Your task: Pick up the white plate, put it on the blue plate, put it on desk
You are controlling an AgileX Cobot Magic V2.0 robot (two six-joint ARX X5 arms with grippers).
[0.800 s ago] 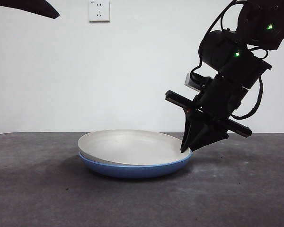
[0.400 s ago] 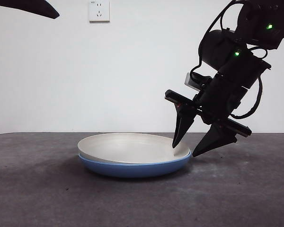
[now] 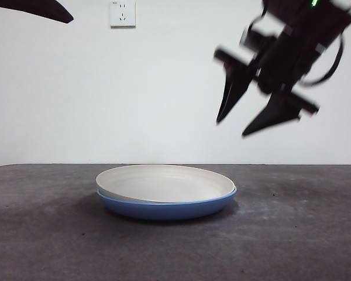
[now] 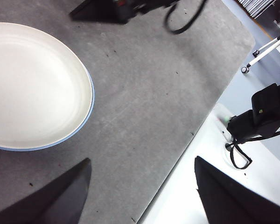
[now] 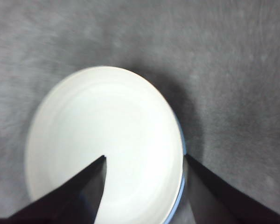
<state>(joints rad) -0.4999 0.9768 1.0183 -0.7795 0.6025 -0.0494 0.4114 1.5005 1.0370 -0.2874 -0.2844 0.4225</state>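
Half a second ago the right hand [image 3: 231, 127] had its jaws spread on either side of the white plate's right rim; now it has lifted well clear and hangs blurred high above the plates' right side, jaws still wide apart and holding nothing. A second ago those jaws were closed on that rim, with the plate tipped up at the left. The white plate [image 3: 164, 182] has not shifted since the release.

The white plate lies face up inside the blue plate [image 3: 164, 209], nested, its left rim riding slightly higher than the blue rim, so it sits a little tilted. Being round, neither plate has a long axis; both open upward. Nothing lies in the white plate.

The stack rests on the bench [image 3: 47, 246] near its middle as the front view shows it; in the left wrist view it is well in from the bench's edge.

The left hand [image 4: 142, 186] waits high off to the side, its jaws wide apart and empty, above the bench's edge.
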